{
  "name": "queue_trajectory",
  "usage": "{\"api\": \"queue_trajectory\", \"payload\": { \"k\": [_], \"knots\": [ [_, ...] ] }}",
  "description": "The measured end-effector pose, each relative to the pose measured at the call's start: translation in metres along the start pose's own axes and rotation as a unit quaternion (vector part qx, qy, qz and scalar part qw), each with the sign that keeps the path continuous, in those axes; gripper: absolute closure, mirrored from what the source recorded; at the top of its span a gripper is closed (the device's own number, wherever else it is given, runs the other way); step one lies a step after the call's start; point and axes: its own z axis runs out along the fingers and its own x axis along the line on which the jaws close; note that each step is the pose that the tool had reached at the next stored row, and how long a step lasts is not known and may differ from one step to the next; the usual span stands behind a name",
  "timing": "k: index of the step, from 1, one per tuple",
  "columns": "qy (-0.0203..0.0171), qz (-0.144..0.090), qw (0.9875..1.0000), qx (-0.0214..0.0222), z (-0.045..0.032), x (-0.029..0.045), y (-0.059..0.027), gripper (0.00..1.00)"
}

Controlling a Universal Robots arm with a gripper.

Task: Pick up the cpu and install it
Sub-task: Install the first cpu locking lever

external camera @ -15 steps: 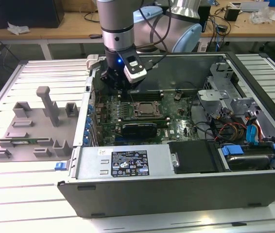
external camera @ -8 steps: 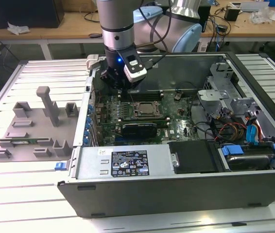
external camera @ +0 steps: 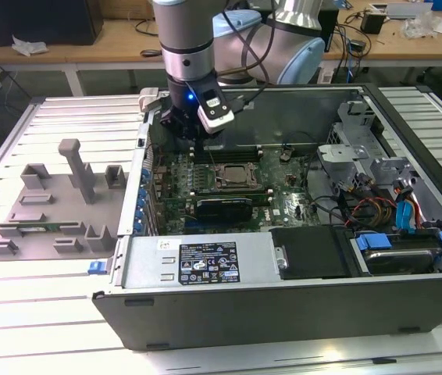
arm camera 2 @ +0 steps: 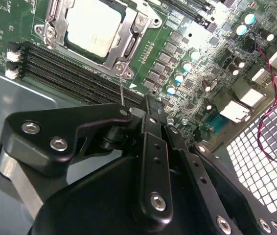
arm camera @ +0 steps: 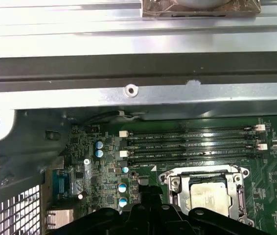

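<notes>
One hand point(arm camera 2: 148, 105) near one cpu point(arm camera 2: 90, 27), seated in one socket point(arm camera 2: 128, 41).

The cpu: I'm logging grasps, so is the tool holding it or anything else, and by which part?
Nothing is held. The cpu lies in its socket, apart from the empty, shut tool.

the cpu point(arm camera: 208, 195) lies in the socket point(arm camera: 175, 188) within the case point(external camera: 283, 305); fixture tray point(external camera: 49, 211) at the exterior view's left

Slatted table point(external camera: 26, 312) with computer case point(external camera: 299, 301), grey fixture point(external camera: 45, 207)
</notes>
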Motion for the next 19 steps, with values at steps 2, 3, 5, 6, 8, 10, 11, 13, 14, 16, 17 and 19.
{"api": "queue_trajectory", "payload": {
  "k": [2, 3, 5, 6, 8, 10, 11, 13, 14, 16, 17, 19],
  "knots": [
    [0.0002, 0.000, 1.0000, -0.0072, -0.0006, 0.0000, 0.0001, 0.89],
    [0.0003, 0.000, 0.9999, -0.0100, -0.0007, 0.0000, 0.0001, 0.89],
    [0.0007, 0.001, 0.9998, -0.0191, -0.0011, 0.0000, 0.0002, 0.89],
    [0.0009, 0.001, 0.9998, -0.0206, -0.0011, 0.0000, 0.0002, 0.89],
    [0.0008, 0.001, 0.9998, -0.0213, -0.0010, -0.0013, 0.0002, 0.89],
    [0.0009, 0.001, 0.9998, -0.0212, -0.0008, -0.0059, 0.0003, 0.89],
    [0.0009, 0.001, 0.9998, -0.0212, -0.0007, -0.0087, 0.0004, 0.89],
    [0.0012, 0.001, 0.9998, -0.0212, -0.0005, -0.0150, 0.0002, 0.89],
    [0.0017, 0.001, 0.9998, -0.0212, -0.0003, -0.0207, -0.0002, 0.89],
    [0.0030, 0.001, 0.9998, -0.0211, 0.0001, -0.0329, -0.0017, 0.89],
    [0.0036, 0.001, 0.9998, -0.0210, 0.0003, -0.0388, -0.0026, 0.89],
    [0.0039, 0.001, 0.9998, -0.0211, 0.0005, -0.0421, -0.0030, 0.89]
  ]
}}
